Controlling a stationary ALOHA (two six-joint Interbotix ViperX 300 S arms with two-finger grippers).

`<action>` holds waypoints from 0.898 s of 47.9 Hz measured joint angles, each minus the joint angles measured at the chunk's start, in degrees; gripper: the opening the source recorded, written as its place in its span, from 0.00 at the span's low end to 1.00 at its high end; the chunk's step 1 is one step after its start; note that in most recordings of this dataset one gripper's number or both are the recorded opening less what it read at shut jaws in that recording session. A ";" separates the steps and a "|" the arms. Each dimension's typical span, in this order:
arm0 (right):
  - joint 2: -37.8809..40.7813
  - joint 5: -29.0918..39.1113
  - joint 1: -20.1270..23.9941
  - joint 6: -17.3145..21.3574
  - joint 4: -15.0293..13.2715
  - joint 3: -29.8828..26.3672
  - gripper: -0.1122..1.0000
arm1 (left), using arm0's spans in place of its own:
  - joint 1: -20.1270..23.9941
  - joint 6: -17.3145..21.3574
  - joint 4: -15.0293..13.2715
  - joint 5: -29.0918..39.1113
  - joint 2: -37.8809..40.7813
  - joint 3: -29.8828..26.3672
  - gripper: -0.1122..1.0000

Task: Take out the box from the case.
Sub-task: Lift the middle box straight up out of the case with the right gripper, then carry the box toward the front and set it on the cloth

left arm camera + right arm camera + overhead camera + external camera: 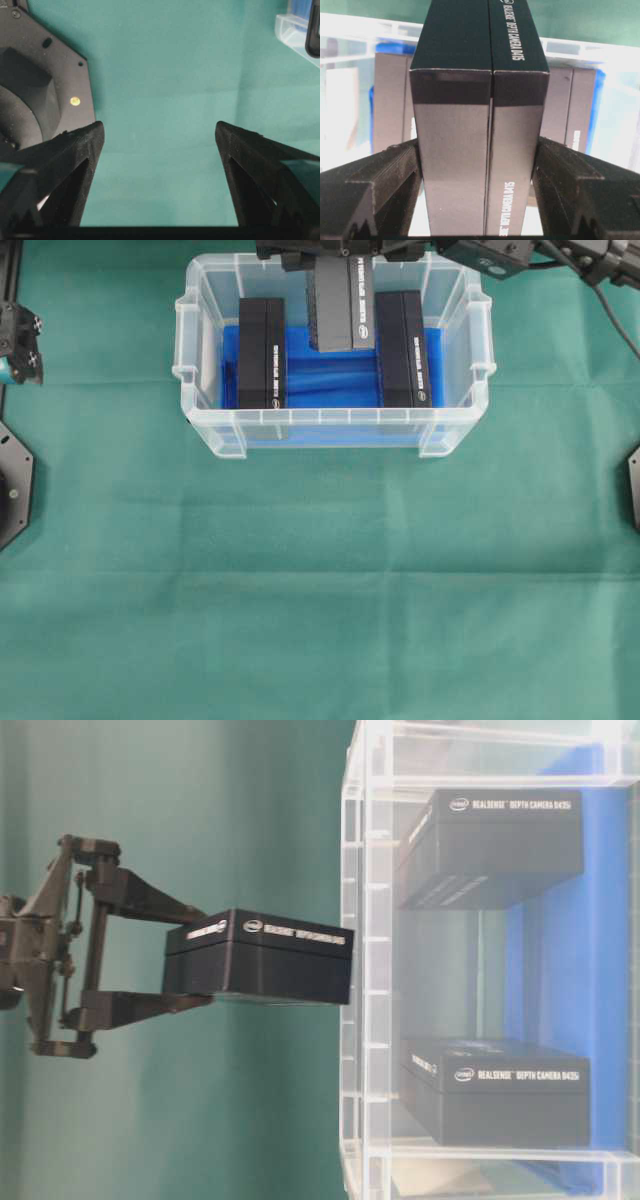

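Between the right tool's [479, 165] fingers (clamped) sits the box [479, 125], above the case [200, 420].

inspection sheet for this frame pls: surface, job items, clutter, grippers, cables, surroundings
Surface: green cloth over the table, faint creases.
Job's things: clear plastic case with blue lining; held RealSense box lifted above the case rim; left box and right box remain inside, standing on edge.
Clutter: nothing seen.
Grippers: right gripper shut on the held RealSense box, fingers against both broad sides; left gripper open, empty, parked over bare cloth.
Cables: black cable trailing from the right arm at the top right.
Surroundings: black arm base plates at the left and right edges.
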 measured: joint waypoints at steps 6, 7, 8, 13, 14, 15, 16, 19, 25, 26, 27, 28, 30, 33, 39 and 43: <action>-0.09 1.49 1.05 0.09 0.00 -1.32 0.71 | 0.00 0.00 0.09 -0.09 0.00 -0.09 0.87; -0.09 1.76 1.32 0.09 0.00 -1.41 0.71 | 0.00 0.00 0.09 -0.09 0.00 0.00 0.87; 0.00 2.02 1.67 0.18 0.00 -1.49 0.71 | 0.00 0.00 0.09 -0.09 0.00 0.00 0.87; 0.00 3.16 3.34 1.05 0.00 -1.76 0.71 | 0.00 0.09 0.09 -0.09 0.00 0.00 0.87; -0.09 3.25 3.69 1.41 0.09 -1.85 0.71 | 0.00 0.09 0.09 -0.09 0.00 0.00 0.87; 0.00 3.43 4.22 1.76 0.00 -1.85 0.71 | 0.00 0.09 0.00 -0.09 0.00 -0.09 0.87; 0.00 3.52 4.57 2.02 0.09 -1.85 0.71 | 0.00 0.18 0.09 -0.09 0.00 0.00 0.87; 0.00 3.87 5.71 2.72 0.00 -1.85 0.71 | 0.00 0.26 0.09 -0.09 0.00 0.00 0.87; -0.09 4.83 7.73 4.13 0.09 -2.29 0.71 | 0.00 0.26 0.09 0.00 0.00 -0.09 0.87; 0.00 5.01 8.00 4.48 0.00 -2.37 0.71 | 0.00 0.26 0.00 -0.09 0.00 -0.09 0.87; -0.09 5.10 8.35 4.83 0.09 -2.46 0.71 | 0.00 0.26 0.09 -0.09 0.00 0.00 0.87; -0.09 5.27 8.61 5.10 0.00 -2.55 0.71 | 0.00 0.26 0.09 -0.09 0.00 0.00 0.87; 0.00 5.63 9.23 5.80 0.09 -2.64 0.71 | 0.00 0.35 0.09 -0.09 0.00 0.00 0.87; -0.09 6.06 10.11 6.86 0.09 -2.72 0.71 | 0.00 0.35 0.09 -0.09 0.00 0.00 0.87; 0.00 7.56 12.13 8.53 0.00 -2.90 0.71 | 0.00 0.88 0.00 -0.09 0.00 0.00 0.87; 0.00 8.26 13.45 9.84 0.00 -2.90 0.71 | 0.00 0.97 0.00 -0.09 0.00 0.00 0.87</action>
